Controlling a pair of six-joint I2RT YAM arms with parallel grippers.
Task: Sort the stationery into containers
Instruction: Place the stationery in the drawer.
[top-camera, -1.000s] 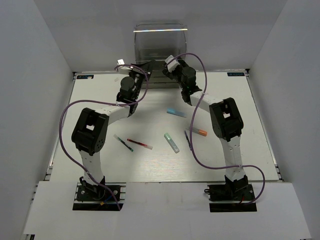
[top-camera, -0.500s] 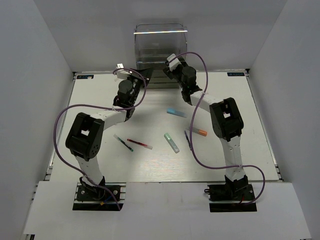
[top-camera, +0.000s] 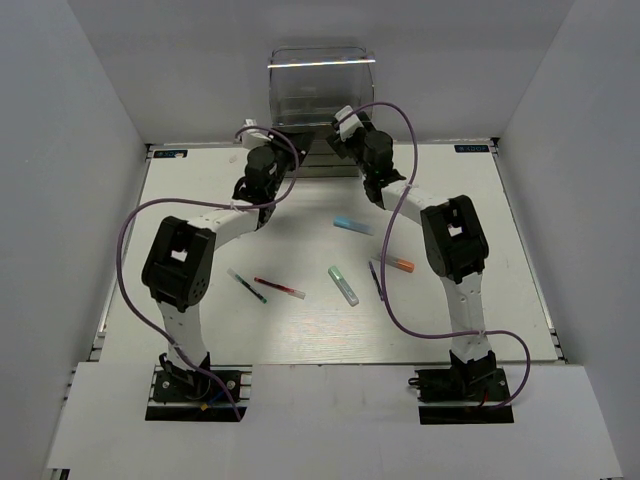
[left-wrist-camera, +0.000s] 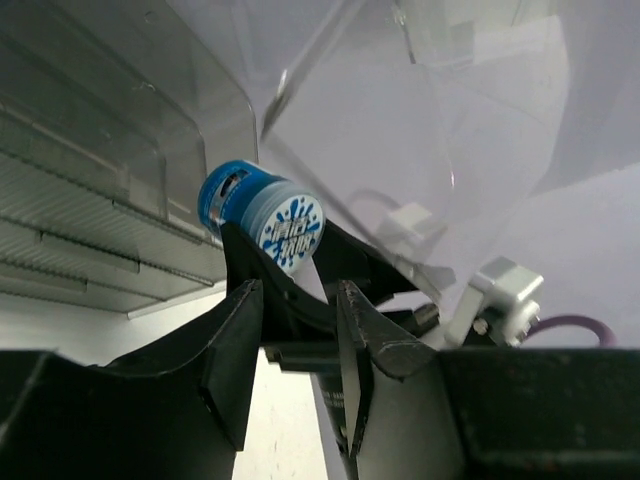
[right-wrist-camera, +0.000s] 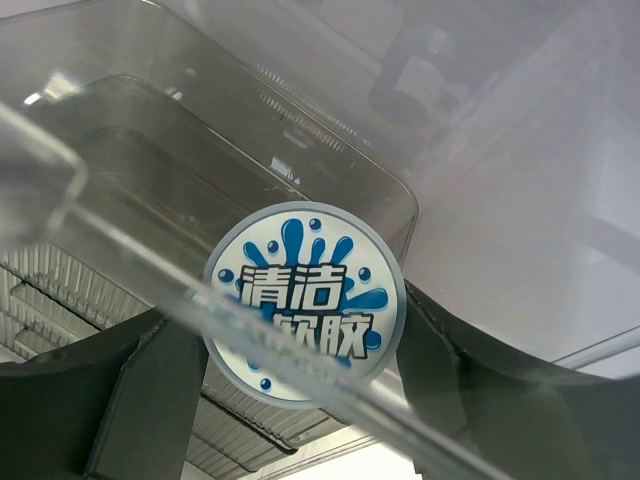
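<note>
One small blue-white roll (right-wrist-camera: 305, 300) is the thing in work at this moment. It is clamped between the two dark fingers of the right tool (right-wrist-camera: 295, 345), and its round printed face is turned toward the right wrist camera. The roll is held up at the front of the clear cabinet (top-camera: 320, 80), off the counter (top-camera: 480, 200). A clear plastic edge of the cabinet crosses in front of the lower part of the roll. Whether the roll is inside a drawer level, I cannot tell.

The left tool (left-wrist-camera: 298, 300) is also at the front of the cabinet, toward its left side and near the right tool. Its fingers stand apart and nothing is gripped between them, so it is released. In the left wrist view the roll shows just beyond these fingers, next to the ribbed clear shelf levels.

Six pens lie on the counter in front of the cabinet, all apart from it:
- The light blue pen (top-camera: 352, 225) is the nearest to the cabinet, a little to the right of its middle.
- The orange-capped marker (top-camera: 397, 264) is farther out on the right, with the dark thin pen (top-camera: 376, 278) just beside it.
- The green-white marker (top-camera: 343, 285) lies about in line with the cabinet's middle.
- The red pen (top-camera: 280, 289) and the green-tipped pen (top-camera: 243, 286) lie close together toward the cabinet's left side.
</note>
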